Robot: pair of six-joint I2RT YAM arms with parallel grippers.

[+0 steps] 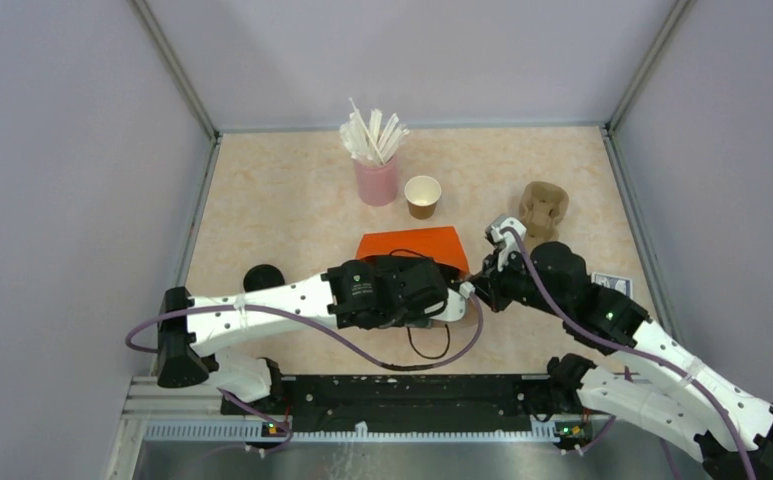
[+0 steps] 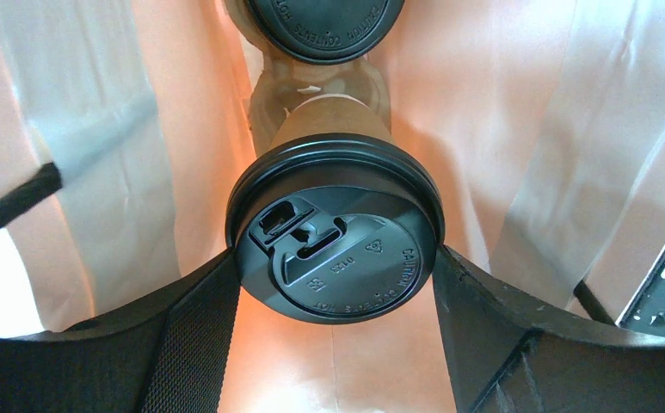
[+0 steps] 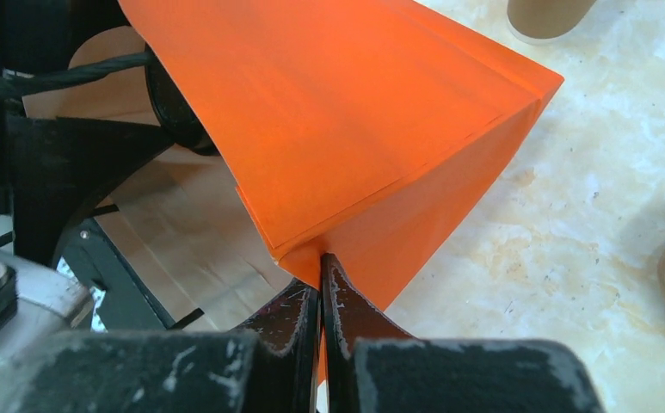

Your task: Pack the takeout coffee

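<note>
One big orange bag (image 1: 412,244) on the tabletop (image 1: 292,200): thin paper, soft, easy to crumple. Pinched at its front corner by the right end effector (image 3: 322,268), pressed tight together on the fold, likely to keep the mouth open.

Inside the bag, two coffees with lids on. Near cup (image 2: 333,138) between the fingers (image 2: 191,327) of the left end effector (image 2: 335,256), spread wide and gripping the black lid (image 2: 337,249) on both sides. Far cup (image 2: 324,26) deeper in, just behind. Something tan between them; cannot tell what.

One more brown cup (image 1: 422,196), no lid, out on the tabletop beside the pink straw cup (image 1: 376,182).

Paper cups: light, soft in the walls, so no hard squeezing. Cannot tell if full. Best held at the stiff rim under the lid. Smooth plastic lid, a bit slippery, could pop off.
</note>
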